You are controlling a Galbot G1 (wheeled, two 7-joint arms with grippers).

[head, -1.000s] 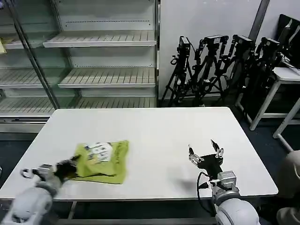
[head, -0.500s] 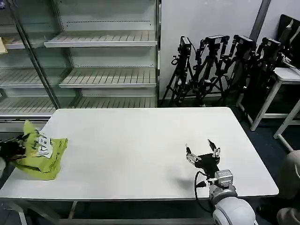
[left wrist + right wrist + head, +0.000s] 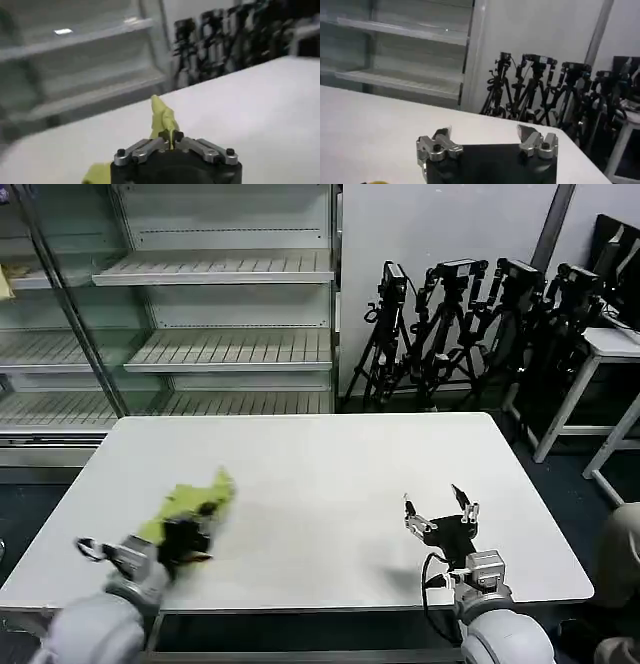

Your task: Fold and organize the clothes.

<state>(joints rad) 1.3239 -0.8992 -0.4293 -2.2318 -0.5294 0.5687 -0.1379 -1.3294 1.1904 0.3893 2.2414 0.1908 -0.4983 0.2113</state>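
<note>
T-shirt [image 3: 190, 502] back over white table [image 3: 330, 474], left gripper [image 3: 190, 536] clamped; right gripper [image 3: 441, 515] apart.

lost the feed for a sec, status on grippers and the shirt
Left gripper shut on the lime T-shirt, bunched above the table's left front. Right gripper open, idle above the table's right front. Nothing in the way.

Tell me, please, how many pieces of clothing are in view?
1. A lime T-shirt, bunched up, is in the air over the white table near its front-left corner, pinched in the left gripper. The right gripper hovers open, apart from it.
</note>
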